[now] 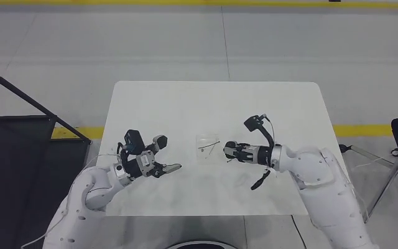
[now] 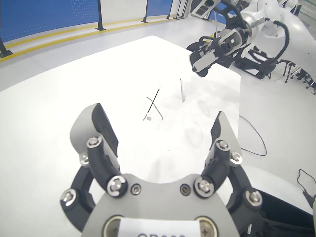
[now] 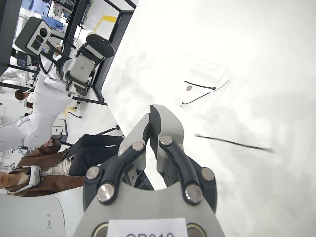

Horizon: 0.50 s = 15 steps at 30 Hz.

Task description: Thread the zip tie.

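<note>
Lying in a clear tray at the middle of the table, the zip tie is likely kept within easy reach. The left gripper is spread apart, maybe for grabbing. The right gripper is pinched together on nothing.

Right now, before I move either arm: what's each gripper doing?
Left gripper: open, empty.
Right gripper: closed, nothing visibly held.

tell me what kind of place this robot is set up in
Probably a robotics test hall or lab, not a home: a wide grey painted floor marked with yellow lines, blue partition panels along one side, and a plain white work table standing out in the open.
</note>
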### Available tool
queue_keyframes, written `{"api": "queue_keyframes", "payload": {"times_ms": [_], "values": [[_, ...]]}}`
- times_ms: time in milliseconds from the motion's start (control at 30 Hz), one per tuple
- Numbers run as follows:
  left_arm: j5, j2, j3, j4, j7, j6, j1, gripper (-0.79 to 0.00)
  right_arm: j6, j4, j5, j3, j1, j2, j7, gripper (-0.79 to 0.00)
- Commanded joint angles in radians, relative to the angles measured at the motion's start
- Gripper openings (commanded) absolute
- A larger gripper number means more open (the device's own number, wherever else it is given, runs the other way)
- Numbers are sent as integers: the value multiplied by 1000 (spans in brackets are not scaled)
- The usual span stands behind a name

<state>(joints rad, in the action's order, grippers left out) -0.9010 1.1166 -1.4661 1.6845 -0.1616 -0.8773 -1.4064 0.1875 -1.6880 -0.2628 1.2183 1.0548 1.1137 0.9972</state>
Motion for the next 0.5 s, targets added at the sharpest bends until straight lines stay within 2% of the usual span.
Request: {"api": "queue_keyframes", "payload": {"times_ms": [0, 100, 233, 367, 467], "values": [[18, 1, 21, -20, -20, 6, 32, 0, -70, -37, -12, -15, 0, 2, -11, -785], [42, 4, 50, -51, -30, 11, 69, 0, -137, -63, -40, -28, -11, 4, -25, -785], [39, 3, 63, -74, -33, 19, 95, 0, -160, -61, -45, -38, -24, 4, -19, -785], [17, 1, 61, -89, -14, 22, 97, 0, -145, -48, -66, -29, -35, -2, 23, -785], [16, 0, 60, -101, -7, 20, 98, 0, -79, -42, -87, -14, -38, -13, 90, -785]]}}
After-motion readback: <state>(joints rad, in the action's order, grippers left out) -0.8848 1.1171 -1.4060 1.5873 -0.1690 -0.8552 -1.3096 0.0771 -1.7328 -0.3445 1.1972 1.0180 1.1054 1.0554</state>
